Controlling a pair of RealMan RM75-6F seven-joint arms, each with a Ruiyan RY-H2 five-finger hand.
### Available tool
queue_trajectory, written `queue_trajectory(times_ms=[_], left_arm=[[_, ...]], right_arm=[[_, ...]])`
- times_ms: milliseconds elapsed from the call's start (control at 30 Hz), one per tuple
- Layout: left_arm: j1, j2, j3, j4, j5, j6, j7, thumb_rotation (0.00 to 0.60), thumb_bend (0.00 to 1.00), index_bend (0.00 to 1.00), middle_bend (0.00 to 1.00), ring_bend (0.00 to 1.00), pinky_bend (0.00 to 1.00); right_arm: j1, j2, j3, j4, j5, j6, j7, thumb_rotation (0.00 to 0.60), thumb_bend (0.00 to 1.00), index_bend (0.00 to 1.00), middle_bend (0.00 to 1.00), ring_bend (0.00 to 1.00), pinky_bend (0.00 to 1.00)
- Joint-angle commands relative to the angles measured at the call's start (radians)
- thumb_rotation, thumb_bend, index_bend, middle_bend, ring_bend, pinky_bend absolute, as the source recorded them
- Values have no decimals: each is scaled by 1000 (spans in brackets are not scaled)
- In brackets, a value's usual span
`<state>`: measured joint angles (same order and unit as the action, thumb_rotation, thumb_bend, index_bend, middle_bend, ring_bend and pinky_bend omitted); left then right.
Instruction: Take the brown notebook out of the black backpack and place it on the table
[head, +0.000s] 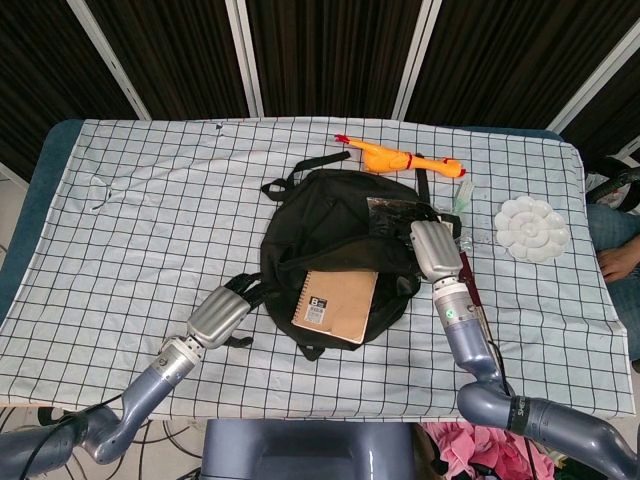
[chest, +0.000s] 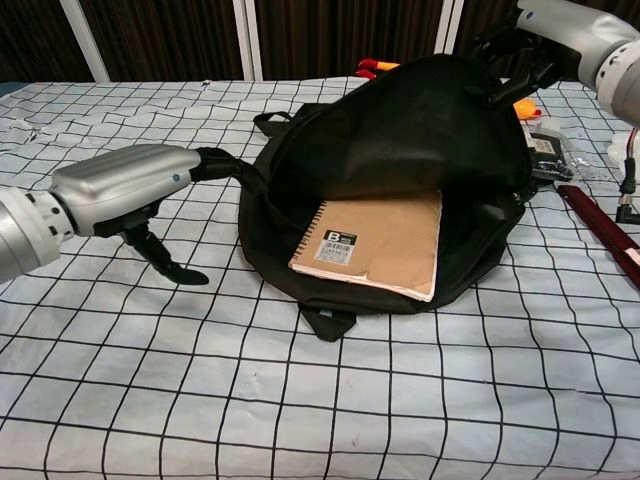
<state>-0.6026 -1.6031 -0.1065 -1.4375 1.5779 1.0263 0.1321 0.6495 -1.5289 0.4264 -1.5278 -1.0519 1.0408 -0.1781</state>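
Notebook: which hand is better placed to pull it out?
Probably left. The left hand is free beside the backpack, near the notebook; the right hand holds the flap up.
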Motion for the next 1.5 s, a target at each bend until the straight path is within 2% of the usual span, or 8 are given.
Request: queue_trajectory(times_ms=[33,333,600,833,967,1100,1300,1500], left_arm=[[-34,-44,-29,42,-19,-8,-18,600,113,243,241,103,201],[-107,-90,-40,110,1,-31,-88,600,112,278,259,119,202],[-171,-160,-2,265,48,-48,-205,600,21,275,257,127,180],[-210,-229,20,422,99,10,-298,600,7,276,248,127,181],[-242,-230,46,467,125,-1,-345,600,7,274,244,126,181],[-271,-231,59,506,153,15,-340,600,6,280,244,124,182],[-293,-278,51,586,158,65,-372,600,6,301,253,124,198],[-309,-309,51,658,140,59,-391,600,7,305,255,124,205]], right_arm=[[6,2,-1,0,12,7,-6,600,512,623,469,214,83],[18,2,-5,7,37,23,-3,600,517,623,469,214,83],[19,8,-6,-2,40,57,6,600,531,623,469,222,83],[17,19,-13,-9,50,71,4,600,531,623,469,222,83],[18,21,-16,-12,52,79,2,600,531,623,469,222,83],[21,21,-19,-9,57,84,-2,600,533,623,469,222,83],[23,20,-25,-8,61,90,-2,600,534,623,469,222,83],[25,19,-30,-9,60,94,-2,600,535,623,470,222,83]])
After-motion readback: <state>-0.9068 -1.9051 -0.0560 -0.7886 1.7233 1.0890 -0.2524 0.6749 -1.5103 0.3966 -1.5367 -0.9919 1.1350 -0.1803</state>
